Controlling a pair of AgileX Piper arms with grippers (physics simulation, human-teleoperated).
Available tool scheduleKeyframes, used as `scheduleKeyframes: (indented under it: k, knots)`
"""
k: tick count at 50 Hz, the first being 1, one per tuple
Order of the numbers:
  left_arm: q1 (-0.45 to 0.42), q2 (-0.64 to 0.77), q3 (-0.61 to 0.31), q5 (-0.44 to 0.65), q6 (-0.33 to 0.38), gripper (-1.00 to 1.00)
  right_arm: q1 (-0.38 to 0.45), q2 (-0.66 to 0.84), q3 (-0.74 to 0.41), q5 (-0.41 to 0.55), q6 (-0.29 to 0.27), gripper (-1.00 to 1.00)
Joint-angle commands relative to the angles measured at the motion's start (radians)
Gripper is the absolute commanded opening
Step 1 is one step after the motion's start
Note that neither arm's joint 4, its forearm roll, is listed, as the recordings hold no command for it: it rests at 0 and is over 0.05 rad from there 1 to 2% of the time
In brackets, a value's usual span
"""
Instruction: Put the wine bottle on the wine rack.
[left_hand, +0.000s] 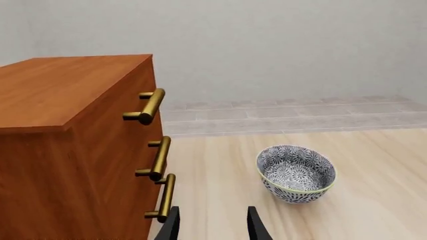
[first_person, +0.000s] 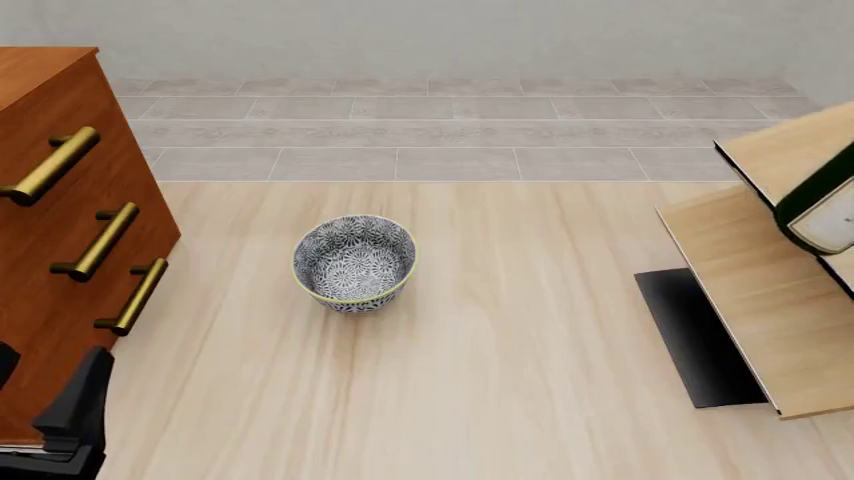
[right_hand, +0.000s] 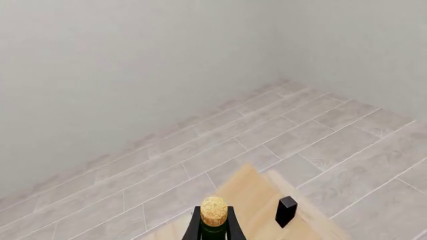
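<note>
Green glass of the wine bottle (first_person: 817, 198) lies against the wine rack (first_person: 761, 280) at my right edge; my right jaws pinch its neck below the cork (right_hand: 214, 210). Let go early and it could slide off the panels. Left jaws (left_hand: 212, 225) idle, spread.

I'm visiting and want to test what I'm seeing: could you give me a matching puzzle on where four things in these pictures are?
Things:
1. patterned bowl
2. wooden cabinet
3. wine bottle
4. wine rack

Places in the front view:
A. at the left edge, brass handles facing the table
B. at the right edge, on a black base
C. near the table's middle, standing upright
D. at the far right edge, against the pale wood panels, mostly cut off

Pairs: 1-C, 2-A, 3-D, 4-B
</note>
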Motion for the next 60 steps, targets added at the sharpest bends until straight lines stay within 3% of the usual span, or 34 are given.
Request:
scheduleKeyframes:
  k: [1,29,60]
  knots:
    - [0.000,0.000,0.001,0.001,0.002,1.00,-0.017,0.019,0.012,-0.029,0.018,-1.00]
    - [0.003,0.000,0.002,0.005,-0.001,1.00,-0.049,0.078,-0.008,-0.047,0.015,-1.00]
    - [-0.005,0.000,0.001,0.001,0.002,1.00,-0.154,0.180,0.007,-0.099,0.021,-1.00]
